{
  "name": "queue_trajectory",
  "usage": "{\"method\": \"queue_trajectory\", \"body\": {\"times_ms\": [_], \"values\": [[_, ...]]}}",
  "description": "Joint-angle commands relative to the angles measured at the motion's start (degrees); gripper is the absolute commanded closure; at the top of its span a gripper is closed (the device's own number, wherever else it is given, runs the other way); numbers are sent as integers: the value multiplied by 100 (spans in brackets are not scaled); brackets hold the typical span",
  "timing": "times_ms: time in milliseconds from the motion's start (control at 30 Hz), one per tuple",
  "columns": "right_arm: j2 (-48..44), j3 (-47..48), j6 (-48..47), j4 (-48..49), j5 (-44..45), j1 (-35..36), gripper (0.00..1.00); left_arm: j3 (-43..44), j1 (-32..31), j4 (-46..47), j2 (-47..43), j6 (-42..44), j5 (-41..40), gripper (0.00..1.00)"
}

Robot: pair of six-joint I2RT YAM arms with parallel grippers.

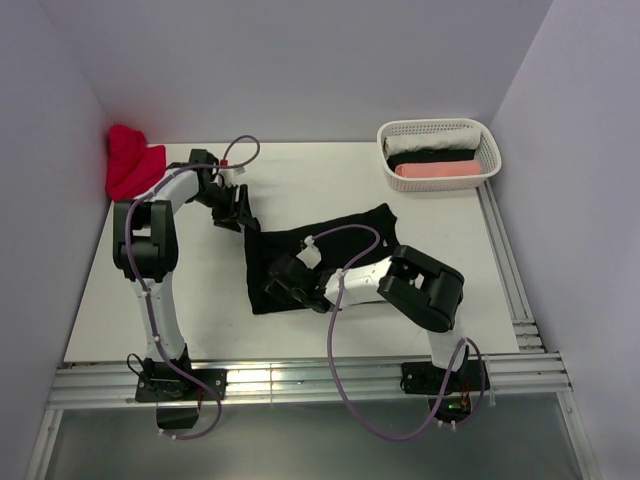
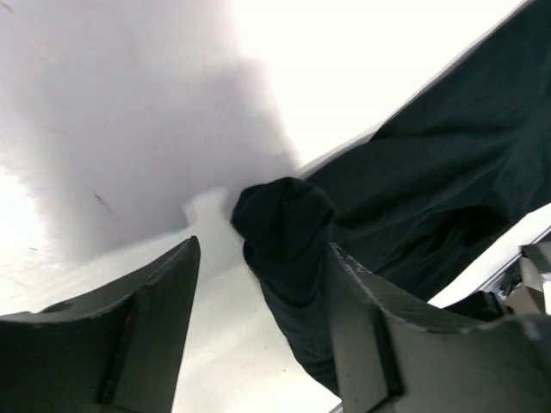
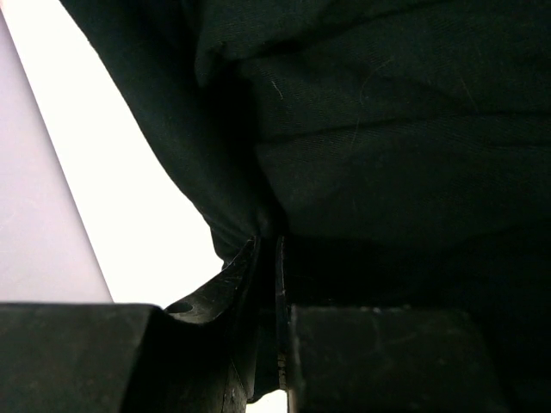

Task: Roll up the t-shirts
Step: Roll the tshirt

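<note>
Roughly midway, by my reading: the basket (image 1: pixel 487 150) at two o'clock on the desk (image 1: pixel 330 180) already held three rolled tees (image 1: pixel 435 158), white, black and pink, lying side by side. A red tee (image 1: pixel 130 165) sat heaped in the ten o'clock corner, untouched. The black t-shirt (image 1: pixel 350 235) lay at the middle of the desk, loosely spread and rumpled, with its nine o'clock edge already turned over into the start of a roll. So one shirt was in hand, at least one more was waiting, and the rolling itself was only just begun on the black one.

The black t-shirt's long axis ran from about eight o'clock to two o'clock. Its broad straight edge faced nine o'clock and a narrower corner reached toward the basket. Which end was collar and which was hem I could not tell.

The left claw (image 2: pixel 263 249) stood at the shirt's ten o'clock corner with its jaws wide apart. A bunched knob of black cloth sat between them, brushing one finger but not clamped. The right claw (image 3: pixel 269 249) was at the shirt's eight o'clock edge, its jaws drawn almost together on a fold of the black cloth.
</note>
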Motion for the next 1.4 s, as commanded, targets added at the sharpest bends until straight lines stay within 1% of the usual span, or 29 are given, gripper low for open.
{"method": "queue_trajectory", "body": {"times_ms": [0, 100, 133, 200, 233, 267, 433, 467, 633, 733, 933, 967, 1033, 1067, 1200, 1267, 1333, 1367], "values": [[64, -239, 68, -357, -213, 69, 98, 244, 211, 170, -191, 101, 470, 36], [82, -300, 68, -287, -257, 34, 98, -2, 378, 135, -270, 110, 795, 35], [82, -344, 77, -243, -249, 25, 99, -177, 431, 126, -279, 301, 996, 36], [99, -388, 94, -199, -257, 8, 99, -336, 432, 100, -279, 382, 1234, 37], [108, -432, 103, -155, -275, -10, 100, -432, 597, 117, -288, 400, 1366, 37], [117, -432, 112, -128, -292, -19, 100, -590, 625, 135, -279, 409, 1550, 38], [169, -494, 112, -67, -310, -36, 100, -986, 669, 381, -209, 426, 1946, 39], [170, -503, 112, -58, -328, -36, 100, -1004, 678, 381, -183, 435, 2200, 40], [257, -459, 103, -23, -389, -36, 100, -1145, 765, 468, -305, 576, 2913, 37], [275, -432, 85, -40, -407, -36, 100, -1259, 862, 531, -455, 637, 3229, 32], [284, -450, 77, -5, -425, -54, 100, -1584, 1090, 513, -534, 830, 3432, 29], [284, -450, 77, 4, -433, -63, 100, -1593, 1108, 469, -517, 918, 3494, 26], [301, -441, 68, 4, -442, -63, 100, -1628, 1100, 294, -464, 1199, 3573, 25], [310, -424, 59, 4, -451, -63, 100, -1655, 1100, 250, -447, 1269, 3582, 25], [336, -406, 68, 21, -477, -63, 100, -1865, 1091, 670, -376, 867, 3223, 29], [354, -406, 76, 30, -477, -63, 100, -1954, 1065, 1022, -324, 656, 3065, 31], [363, -432, 85, 56, -495, -63, 100, -1980, 977, 1250, -236, 366, 2792, 36], [363, -424, 85, 65, -503, -72, 100, -1989, 950, 1451, -201, 269, 2722, 41]]}}
